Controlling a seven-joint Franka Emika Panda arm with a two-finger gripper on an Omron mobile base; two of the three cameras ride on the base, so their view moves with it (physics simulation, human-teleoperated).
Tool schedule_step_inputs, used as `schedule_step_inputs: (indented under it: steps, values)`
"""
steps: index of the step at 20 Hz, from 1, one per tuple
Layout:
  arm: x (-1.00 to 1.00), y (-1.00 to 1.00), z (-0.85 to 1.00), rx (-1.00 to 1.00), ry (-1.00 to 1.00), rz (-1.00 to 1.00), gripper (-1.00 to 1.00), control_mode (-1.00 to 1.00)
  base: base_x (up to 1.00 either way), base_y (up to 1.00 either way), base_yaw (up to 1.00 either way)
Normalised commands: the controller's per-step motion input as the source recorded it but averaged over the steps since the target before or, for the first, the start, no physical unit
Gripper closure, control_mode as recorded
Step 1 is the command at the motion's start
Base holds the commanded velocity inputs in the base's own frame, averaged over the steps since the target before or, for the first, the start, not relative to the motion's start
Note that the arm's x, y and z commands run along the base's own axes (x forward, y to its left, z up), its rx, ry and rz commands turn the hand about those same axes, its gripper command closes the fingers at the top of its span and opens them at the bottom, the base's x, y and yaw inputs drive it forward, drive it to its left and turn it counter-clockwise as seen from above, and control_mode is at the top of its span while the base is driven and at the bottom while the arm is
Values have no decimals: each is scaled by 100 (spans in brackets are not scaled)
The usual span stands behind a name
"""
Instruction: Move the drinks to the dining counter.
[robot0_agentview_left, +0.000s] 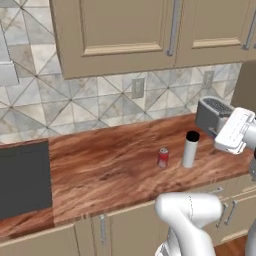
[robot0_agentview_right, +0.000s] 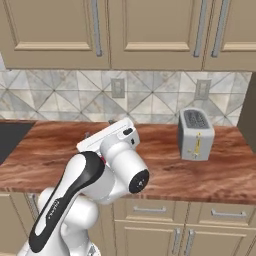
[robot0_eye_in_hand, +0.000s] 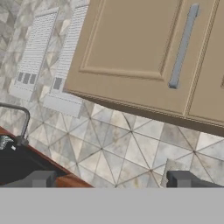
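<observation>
On the wood-grain surface (robot0_agentview_left: 110, 165) under the wall cupboards, in the left base view, we see the short red can (robot0_agentview_left: 163, 157) standing upright just beside the tall pale-grey cylinder with a black cap (robot0_agentview_left: 190, 148), the two apart, both capped or sealed, so we cannot tell what is in them. A toaster (robot0_agentview_left: 212, 116) sits behind them to the right. Our hand hangs above and to the right of the cylinder, not touching either drink.

From the right base view, our arm hides both drinks; the toaster (robot0_agentview_right: 196, 134) stands clear on the same surface (robot0_agentview_right: 220, 175).

Through the hand view, our fingers (robot0_eye_in_hand: 112, 179) are spread wide with nothing between them, aimed at the tiled wall and a cupboard door (robot0_eye_in_hand: 144, 52). We judge the reach has barely begun: we should tilt the hand down, centre over one drink, and descend without knocking its neighbour.
</observation>
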Motion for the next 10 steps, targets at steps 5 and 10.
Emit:
schedule_step_inputs:
  steps: [5,10]
  values:
    - [0,0,0,0,0,0,-100,100,1,-60,29]
    - [0,0,0,0,0,0,-100,100,0,-32,15]
